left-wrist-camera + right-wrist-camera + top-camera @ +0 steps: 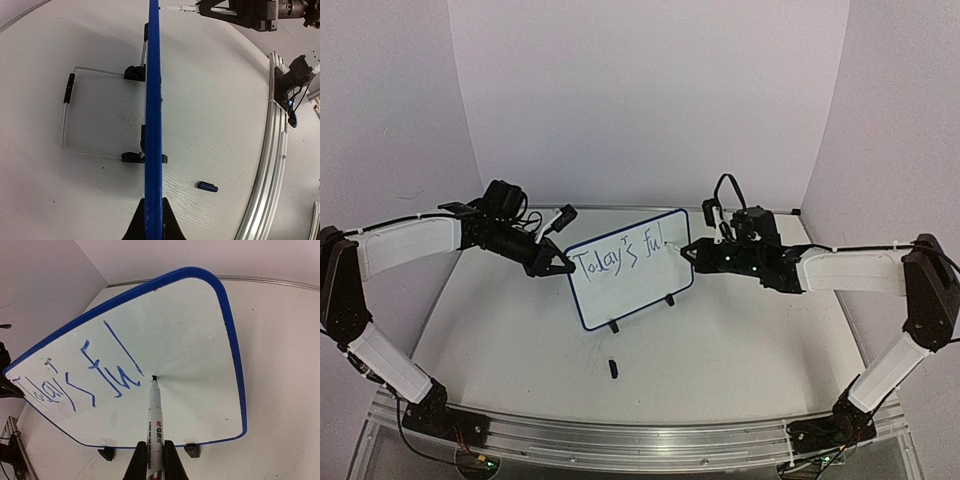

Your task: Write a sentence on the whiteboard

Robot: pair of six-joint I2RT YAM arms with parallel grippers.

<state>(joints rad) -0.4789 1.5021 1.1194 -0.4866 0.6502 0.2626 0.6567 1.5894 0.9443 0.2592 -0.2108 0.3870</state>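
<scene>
Writing blue sentence [100, 375] on small white blue-rimmed whiteboard [190, 330] | right hand [155, 452] pinches slim white marker [155, 410], tip touching | left hand [153, 202] clamps left rim | light pressure, steady board

The small rectangular whiteboard [632, 292], white with rounded corners and a thin blue rim, stands nearly upright on two black clip feet [614, 326] and a wire stand [67, 115]. It sits mid-worktop [520, 340], towards the far edge. Its unfinished blue handwritten sentence [618, 257] reads "Today's ful" across the upper half.
</scene>
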